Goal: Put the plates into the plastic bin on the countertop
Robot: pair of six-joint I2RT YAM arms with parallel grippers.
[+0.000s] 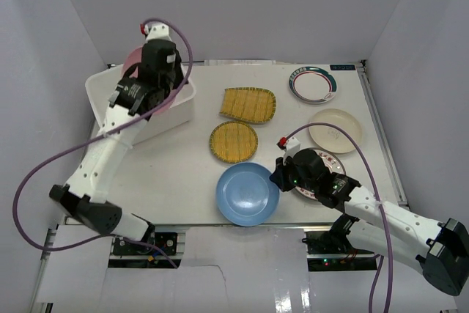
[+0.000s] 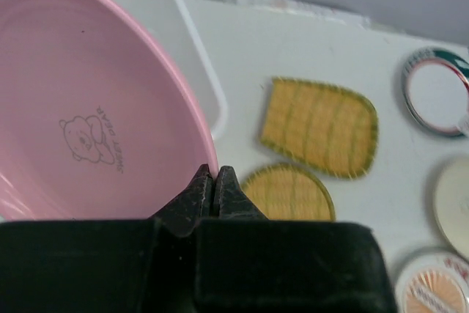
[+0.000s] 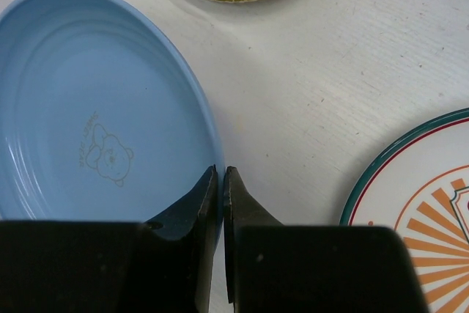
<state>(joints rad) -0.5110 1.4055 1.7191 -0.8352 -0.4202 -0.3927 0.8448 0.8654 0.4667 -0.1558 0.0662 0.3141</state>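
My left gripper [image 2: 213,175] is shut on the rim of the pink plate [image 2: 80,108] and holds it tilted over the white plastic bin [image 1: 176,108]; the plate shows behind the wrist in the top view [image 1: 133,59]. My right gripper [image 3: 221,174] is shut on the right rim of the light blue plate [image 3: 95,108], which is held a little above the countertop, near its front edge. On the table lie the rounded-square bamboo plate [image 1: 248,103], the round bamboo plate [image 1: 234,141], the green-rimmed white plate [image 1: 314,83], the cream plate [image 1: 335,130] and the orange-pattern plate [image 1: 330,163].
Pale grey walls enclose the countertop [image 1: 183,174] on the left, back and right. The bin stands at the back left corner. Purple cables loop from both arms.
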